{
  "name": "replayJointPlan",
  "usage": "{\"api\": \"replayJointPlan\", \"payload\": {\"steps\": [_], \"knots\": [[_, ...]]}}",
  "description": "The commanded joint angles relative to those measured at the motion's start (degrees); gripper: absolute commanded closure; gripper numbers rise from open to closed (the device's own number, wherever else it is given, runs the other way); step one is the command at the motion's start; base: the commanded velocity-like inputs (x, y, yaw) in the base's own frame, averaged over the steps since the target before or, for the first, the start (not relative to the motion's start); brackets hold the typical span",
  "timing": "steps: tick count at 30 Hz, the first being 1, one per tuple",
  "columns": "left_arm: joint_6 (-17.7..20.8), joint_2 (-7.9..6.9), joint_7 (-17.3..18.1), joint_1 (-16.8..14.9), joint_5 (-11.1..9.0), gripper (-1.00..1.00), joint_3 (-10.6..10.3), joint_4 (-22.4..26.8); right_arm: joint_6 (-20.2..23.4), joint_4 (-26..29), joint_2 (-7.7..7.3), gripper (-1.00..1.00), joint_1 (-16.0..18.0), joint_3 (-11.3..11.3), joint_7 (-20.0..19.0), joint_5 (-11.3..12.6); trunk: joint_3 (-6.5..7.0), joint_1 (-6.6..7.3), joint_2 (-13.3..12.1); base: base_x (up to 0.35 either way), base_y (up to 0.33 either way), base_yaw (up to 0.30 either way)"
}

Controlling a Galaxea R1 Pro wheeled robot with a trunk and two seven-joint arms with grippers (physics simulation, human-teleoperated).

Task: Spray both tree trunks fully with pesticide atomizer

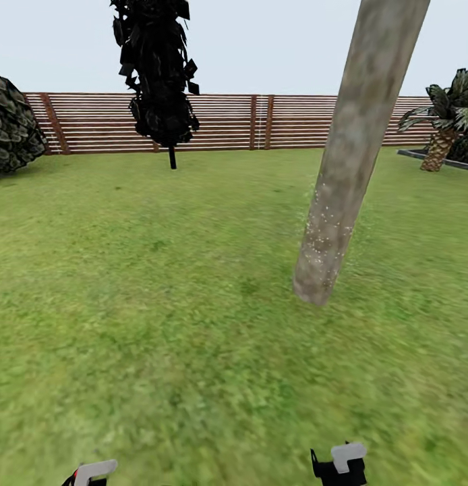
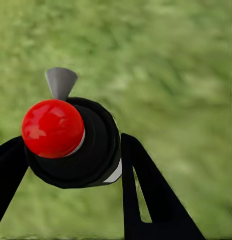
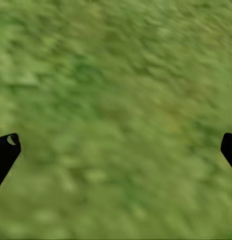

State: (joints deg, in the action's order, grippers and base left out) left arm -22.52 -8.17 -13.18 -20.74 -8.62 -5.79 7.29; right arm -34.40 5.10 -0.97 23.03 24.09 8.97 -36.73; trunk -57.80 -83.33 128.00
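Left hand [image 2: 70, 165] clamped on pesticide atomizer [image 2: 75, 145]: glossy red knob, black cap, grey nozzle. Right hand [image 3: 116, 150] spread wide, empty, over blurred grass. Ahead, slightly right of both hands: tree trunk [image 1: 352, 155], thick, mottled grey-brown, leaning, pale specks low down. Right hand nearer trunk. Slat fence [image 1: 261, 121] beyond trunk.

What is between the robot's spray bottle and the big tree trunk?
Nothing visible. The left gripper holds the black-topped atomizer with the red round cap. In the head view, open green grass lawn lies between the robot and the thick pale grey-brown trunk.
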Motion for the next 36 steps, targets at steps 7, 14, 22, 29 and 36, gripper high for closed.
{"api": "replayJointPlan", "payload": {"steps": [7, 14, 22, 29, 36], "knots": [[0.0, 0.08, 0.0, 0.0, 0.0, 1.00, 0.0, 0.0, 0.0, 0.0, 0.00, -1.00, 0.0, 0.0, 0.0, 0.0, 0.00, 0.00, 0.0, 0.000, 0.000, 0.286], [0.1, 0.09, 0.0, 0.0, 0.0, 1.00, 0.1, 0.0, 0.0, 0.0, 0.00, -1.00, 0.0, 0.0, 0.0, 0.0, 0.00, 0.00, 0.0, 0.000, 0.000, 0.286], [0.2, 0.00, 0.0, 0.0, 0.0, 1.00, 0.1, 0.0, -0.1, 0.0, 0.03, -1.00, 0.0, 0.0, 0.0, 0.0, 0.00, 0.00, 0.0, 0.000, 0.000, 0.286], [0.1, 0.02, 0.0, 0.0, 0.0, 1.00, 0.1, 0.0, -0.1, 0.0, 0.07, -1.00, 0.0, 0.0, 0.0, 0.0, 0.00, 0.00, 0.0, 0.000, 0.000, 0.286], [0.1, 0.17, 0.0, 0.0, -0.1, 1.00, 0.0, 0.1, -0.1, 0.0, 0.05, -1.00, 0.0, 0.0, 0.0, 0.0, 0.00, 0.00, 0.0, 0.000, 0.000, 0.286]]}}
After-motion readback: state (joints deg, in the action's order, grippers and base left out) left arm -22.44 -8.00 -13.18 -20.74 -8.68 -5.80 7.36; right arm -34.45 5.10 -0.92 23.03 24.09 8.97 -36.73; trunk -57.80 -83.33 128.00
